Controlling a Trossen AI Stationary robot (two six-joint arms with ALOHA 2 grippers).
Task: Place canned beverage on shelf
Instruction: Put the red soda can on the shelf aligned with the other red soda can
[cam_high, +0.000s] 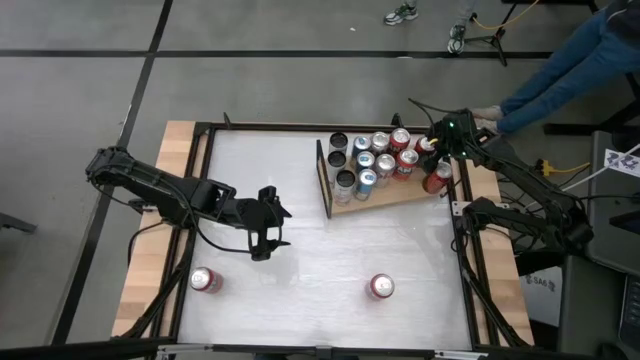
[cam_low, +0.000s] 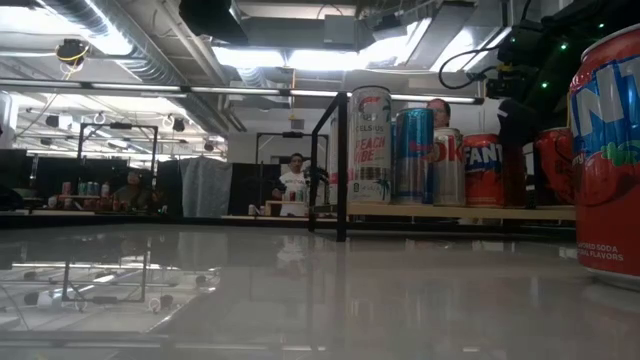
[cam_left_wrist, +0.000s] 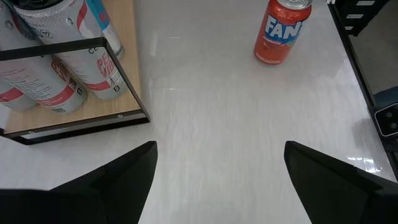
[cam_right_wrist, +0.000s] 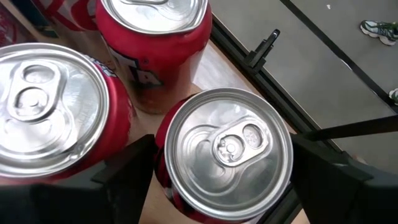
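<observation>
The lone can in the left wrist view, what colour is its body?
Orange-red with white lettering on blue, the aluminium can; left wrist view shows it best.

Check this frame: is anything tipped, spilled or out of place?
Nothing tipped or spilled. Two red cans stand upright on the table, off the shelf; the right gripper straddles a red can at the shelf's end.

The white tabletop (cam_high: 300, 230) is glossy and reflects the overhead lighting. Light wooden boards (cam_high: 165, 220) border its two sides, mostly outside a black metal frame (cam_high: 300, 127). The surrounding floor (cam_high: 250, 60) is grey, crossed by dark seam lines. In the low view, the ceiling carries exposed ducts (cam_low: 130, 45) and bright light panels (cam_low: 300, 55). People (cam_low: 293, 185) are at distant benches. A person's legs in jeans (cam_high: 560, 65) extend beside the table.
</observation>
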